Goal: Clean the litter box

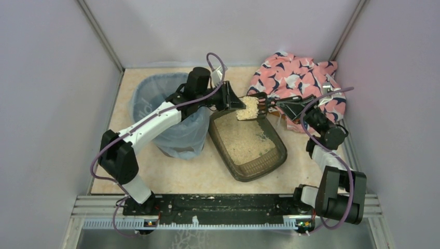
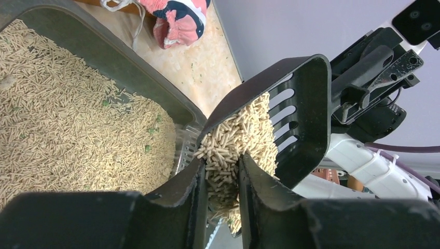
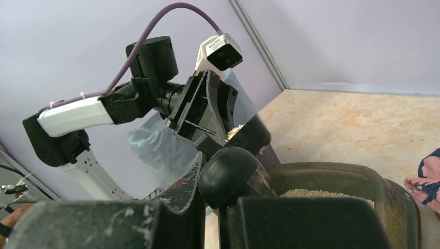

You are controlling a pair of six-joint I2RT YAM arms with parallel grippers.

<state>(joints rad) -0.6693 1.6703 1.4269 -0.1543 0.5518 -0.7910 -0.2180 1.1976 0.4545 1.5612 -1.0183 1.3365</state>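
Top external view: both claws meet at the scoop [image 1: 249,109] above the far end of the litter box [image 1: 280,155].
Right claw [image 3: 210,181] is clamped on the scoop's rounded handle. Left claw [image 2: 222,163] stands narrowly apart around the scoop's pellet-filled mouth; whether it grips, I cannot tell. The litter box sits on the worktop [image 1: 171,176], with the bin [image 1: 141,94] just left of it.

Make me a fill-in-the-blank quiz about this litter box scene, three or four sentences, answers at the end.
The right pincer grips the scoop by its ___.
The bin is lined with a ___ bag.
In the top view, the litter box lies to the ___ of the bin.
The patterned cloth is mostly ___.
Missing words: handle, blue, right, pink.
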